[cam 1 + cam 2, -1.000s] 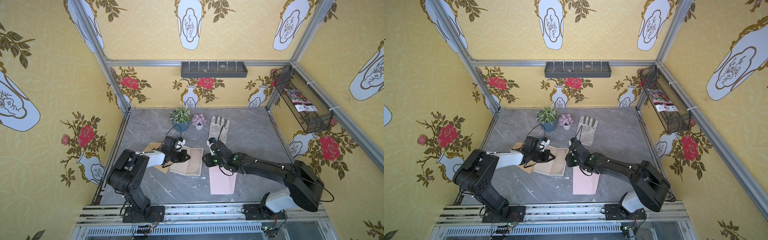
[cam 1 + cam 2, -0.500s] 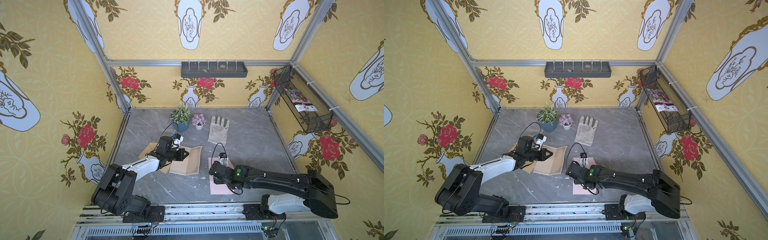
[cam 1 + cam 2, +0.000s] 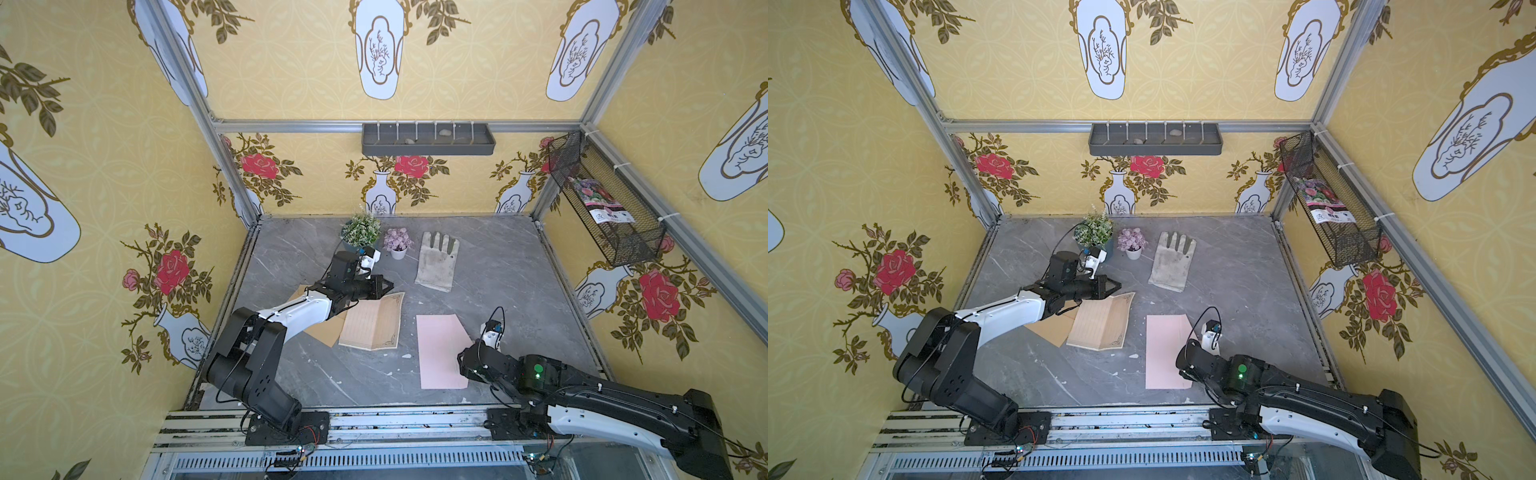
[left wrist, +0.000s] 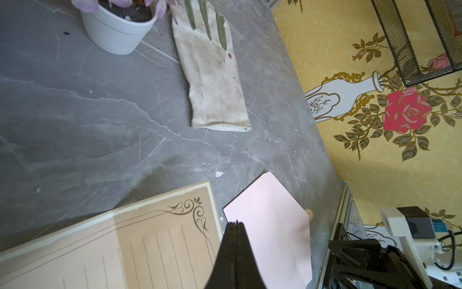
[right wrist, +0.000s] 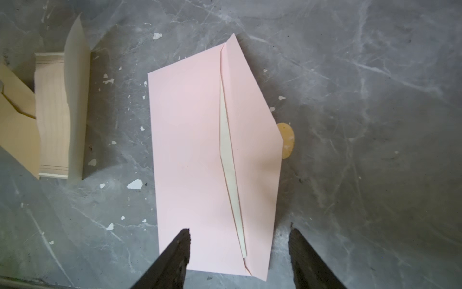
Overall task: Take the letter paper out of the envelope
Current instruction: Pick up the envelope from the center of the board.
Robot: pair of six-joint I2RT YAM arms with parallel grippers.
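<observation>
Down on the grey marble counter (image 3: 498, 291), two arms reach in from the near rail. The left arm stretches out toward the middle, and its left hand (image 4: 235, 222) is clenched tight, jaws pressed flat together with nothing visible between them. It sits at the far corner of the letter paper (image 3: 372, 324), and the tips are well above the sheet, not touching it. The right arm lies low along the near edge. The right hand (image 5: 239, 227) is released, jaws spread wide over the near end of the pink envelope (image 3: 440, 349), one finger above the envelope and the other above bare counter beside it.

That pink envelope lies flat with its flap folded back, and a cream strip shows along the mouth. The letter paper is out in the open, unfolded and creased, lined side up, with a clear gap of counter between it and the pink envelope. Its edge on that side lifts off the surface. Its other side overlaps a brown envelope (image 3: 1052, 330).

Farther back there's a dirty white glove (image 3: 436, 266), a green potted plant (image 3: 360, 229) and a small purple flower pot (image 3: 397, 243). Tiny yellow disc (image 5: 287, 141) right at the pink flap's tip.
</observation>
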